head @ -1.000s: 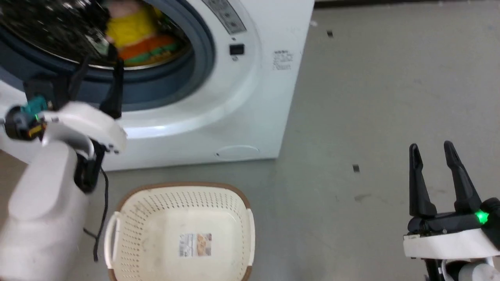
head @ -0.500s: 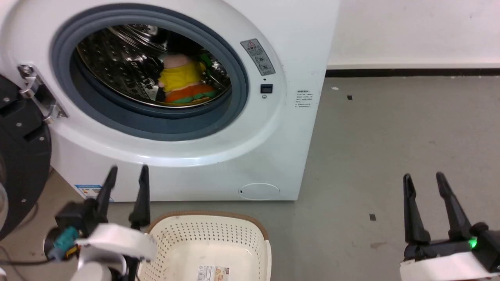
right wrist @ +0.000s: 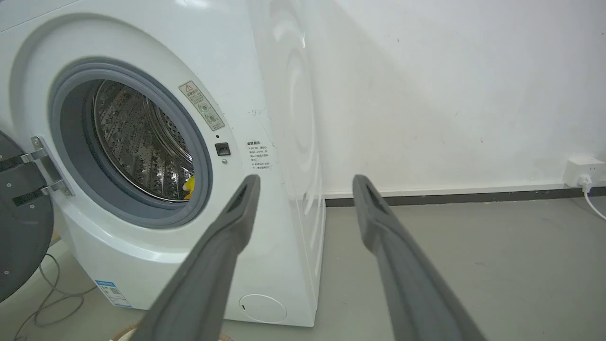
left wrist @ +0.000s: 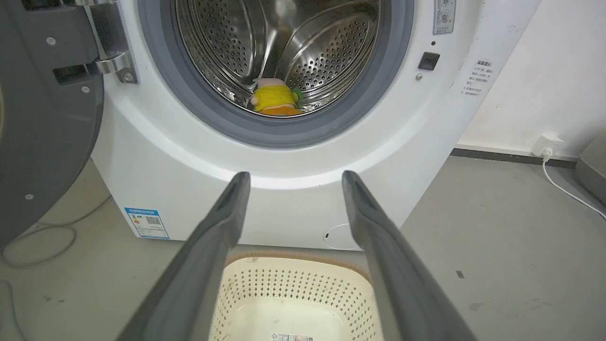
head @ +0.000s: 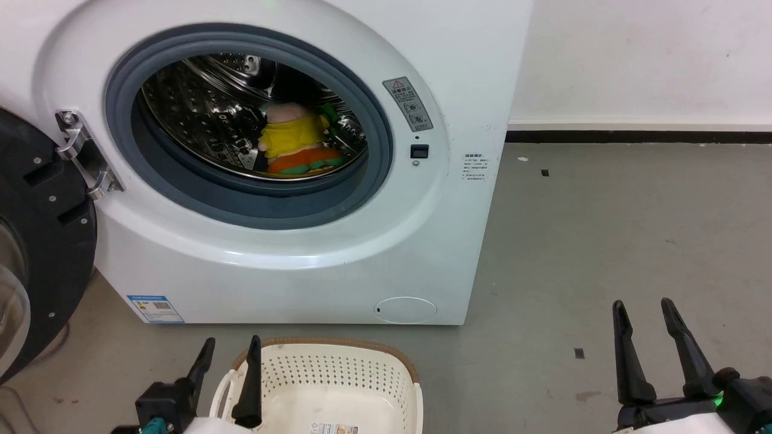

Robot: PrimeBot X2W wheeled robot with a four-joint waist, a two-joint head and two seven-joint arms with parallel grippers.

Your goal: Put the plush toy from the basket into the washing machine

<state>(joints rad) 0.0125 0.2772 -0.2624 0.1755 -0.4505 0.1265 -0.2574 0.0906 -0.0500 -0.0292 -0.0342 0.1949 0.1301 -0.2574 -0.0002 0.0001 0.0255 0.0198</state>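
Plush toy inside washing machine drum

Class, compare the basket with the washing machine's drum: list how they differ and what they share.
The basket is cream plastic; the drum is shiny steel. The basket opens upward on the floor; the drum opens forward. The basket's bottom bears a paper label; the drum holds the plush toy. Both have perforated walls.

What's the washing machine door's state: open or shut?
Open. The door hangs swung aside at the left, porthole uncovered, plush toy lying in the drum.
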